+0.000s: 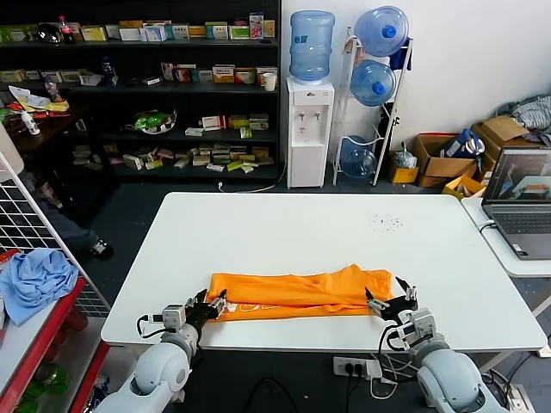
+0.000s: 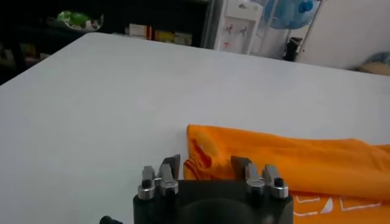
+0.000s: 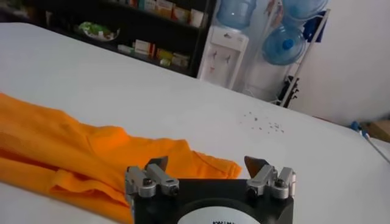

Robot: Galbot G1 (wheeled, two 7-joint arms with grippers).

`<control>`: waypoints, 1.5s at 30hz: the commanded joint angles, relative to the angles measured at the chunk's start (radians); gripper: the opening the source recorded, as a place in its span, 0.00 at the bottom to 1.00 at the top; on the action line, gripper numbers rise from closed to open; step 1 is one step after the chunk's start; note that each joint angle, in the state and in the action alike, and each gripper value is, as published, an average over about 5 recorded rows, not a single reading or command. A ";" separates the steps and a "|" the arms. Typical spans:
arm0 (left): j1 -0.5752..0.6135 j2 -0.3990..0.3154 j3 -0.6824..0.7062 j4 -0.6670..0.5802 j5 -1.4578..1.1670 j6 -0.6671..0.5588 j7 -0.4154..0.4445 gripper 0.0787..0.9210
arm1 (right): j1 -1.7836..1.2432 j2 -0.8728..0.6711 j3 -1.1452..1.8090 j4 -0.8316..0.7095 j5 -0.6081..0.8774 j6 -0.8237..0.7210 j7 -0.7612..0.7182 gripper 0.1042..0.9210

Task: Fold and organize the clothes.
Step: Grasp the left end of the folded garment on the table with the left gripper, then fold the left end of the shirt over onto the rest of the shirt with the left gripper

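The orange T-shirt (image 1: 297, 292) lies folded into a long flat band across the near part of the white table (image 1: 284, 228). White lettering shows along its near edge. My left gripper (image 1: 211, 303) is open at the band's left end, its jaws to either side of the cloth's corner (image 2: 204, 152). My right gripper (image 1: 389, 298) is open at the band's right end; the folded end (image 3: 207, 167) lies between its jaws. Neither holds the cloth.
A light blue cloth (image 1: 34, 275) lies on a rack at the left. A laptop (image 1: 521, 198) stands on a side table at the right. Shelves, a water dispenser (image 1: 310, 129) and boxes stand behind the table. Small dark specks (image 1: 386, 223) mark the tabletop.
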 commanded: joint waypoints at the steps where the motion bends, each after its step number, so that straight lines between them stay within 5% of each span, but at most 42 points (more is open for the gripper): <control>1: 0.000 -0.005 0.003 0.006 -0.032 0.018 -0.001 0.51 | -0.004 0.018 -0.002 0.007 -0.003 0.001 0.004 0.88; 14: -0.010 0.010 -0.004 -0.007 -0.001 0.002 0.019 0.09 | -0.007 0.036 0.003 0.017 -0.010 0.000 0.013 0.88; 34: -0.138 0.371 -0.171 0.134 -0.007 -0.011 0.039 0.06 | 0.005 0.074 0.001 0.008 -0.063 0.050 0.034 0.88; 38: -0.108 0.357 -0.160 0.022 -0.025 0.000 0.017 0.06 | 0.014 0.086 -0.008 -0.010 -0.081 0.063 0.045 0.88; 45: -0.074 0.195 -0.053 -0.182 -0.076 0.042 -0.041 0.06 | 0.024 0.111 -0.012 -0.051 -0.108 0.080 0.064 0.88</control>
